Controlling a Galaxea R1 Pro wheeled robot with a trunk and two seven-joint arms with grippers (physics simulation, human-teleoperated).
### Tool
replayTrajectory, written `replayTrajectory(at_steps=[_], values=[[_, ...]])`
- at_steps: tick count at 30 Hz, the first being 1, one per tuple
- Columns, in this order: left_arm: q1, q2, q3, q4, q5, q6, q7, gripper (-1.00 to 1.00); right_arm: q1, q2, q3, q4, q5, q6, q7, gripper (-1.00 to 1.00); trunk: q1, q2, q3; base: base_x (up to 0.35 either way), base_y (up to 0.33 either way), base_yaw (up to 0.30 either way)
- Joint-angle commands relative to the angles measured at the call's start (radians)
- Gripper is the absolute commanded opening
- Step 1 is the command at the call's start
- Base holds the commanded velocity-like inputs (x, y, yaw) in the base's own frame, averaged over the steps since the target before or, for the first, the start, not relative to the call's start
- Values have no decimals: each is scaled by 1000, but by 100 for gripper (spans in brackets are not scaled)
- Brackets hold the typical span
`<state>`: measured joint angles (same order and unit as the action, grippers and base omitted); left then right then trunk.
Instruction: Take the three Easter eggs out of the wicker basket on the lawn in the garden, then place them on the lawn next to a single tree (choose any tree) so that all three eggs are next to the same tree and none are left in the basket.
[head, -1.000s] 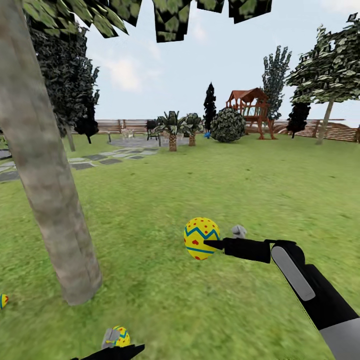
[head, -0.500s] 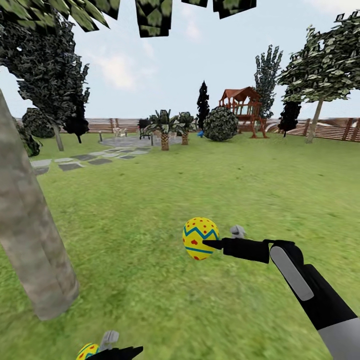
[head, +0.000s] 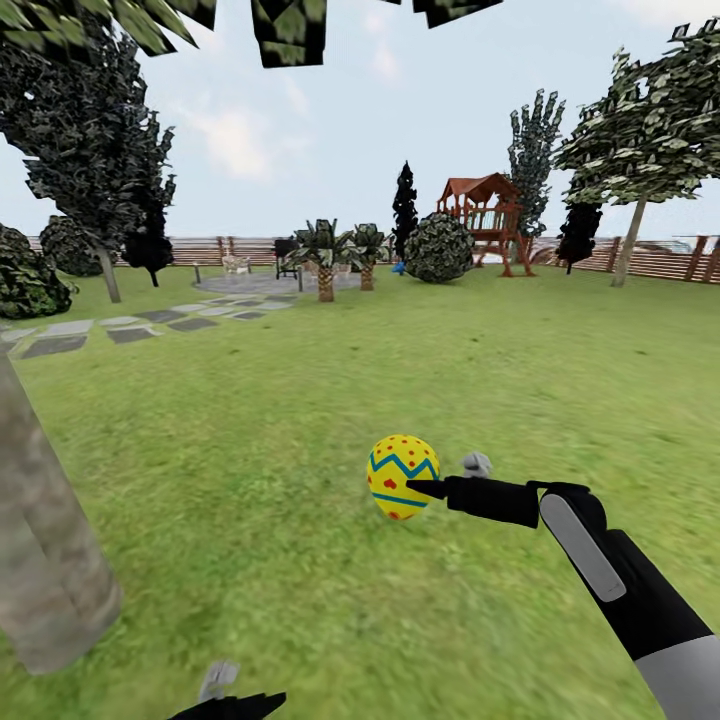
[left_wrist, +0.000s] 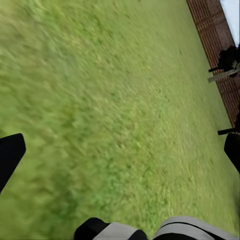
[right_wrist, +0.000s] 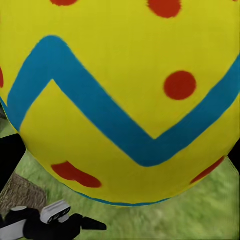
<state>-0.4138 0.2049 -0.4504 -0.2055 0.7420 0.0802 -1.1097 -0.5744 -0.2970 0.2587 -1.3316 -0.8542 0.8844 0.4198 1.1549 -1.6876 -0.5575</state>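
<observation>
Right gripper (head: 425, 489), head view, is clamping an Easter egg (head: 403, 476) above the lawn (head: 300, 420), tree (head: 40, 560) at left; left wrist view: fingers (left_wrist: 10, 155) parted over grass; right wrist view: egg looming close.

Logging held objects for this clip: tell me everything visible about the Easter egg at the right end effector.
The Easter egg is bright yellow and smooth, painted with blue zigzag bands and scattered red dots. It looks whole and undamaged. It is held above the lawn, gripped by the right end effector, whose dark fingers reach it from its right side in the head view. In the right wrist view the egg looms very close, one blue zigzag crossing it. Nothing else touches it.
</observation>
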Motion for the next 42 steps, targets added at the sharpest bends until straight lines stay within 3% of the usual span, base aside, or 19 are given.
replayTrajectory(at_steps=[1, 38, 42], values=[[-1, 1, -7, 0, 10, 9, -3, 100, -1, -1, 1, 0, 2, 2, 7, -100, 0, 0, -1, 322, -63, 0], [-1, -1, -4, 14, 10, -16, -4, 100, -1, 1, 5, 2, 13, 1, 4, -100, 0, 0, -1, 336, -73, 0], [-1, -1, -4, 14, 10, -16, -3, 100, -1, 15, 4, 12, 14, 1, 4, -100, 0, 0, -1, 336, -75, 0]])
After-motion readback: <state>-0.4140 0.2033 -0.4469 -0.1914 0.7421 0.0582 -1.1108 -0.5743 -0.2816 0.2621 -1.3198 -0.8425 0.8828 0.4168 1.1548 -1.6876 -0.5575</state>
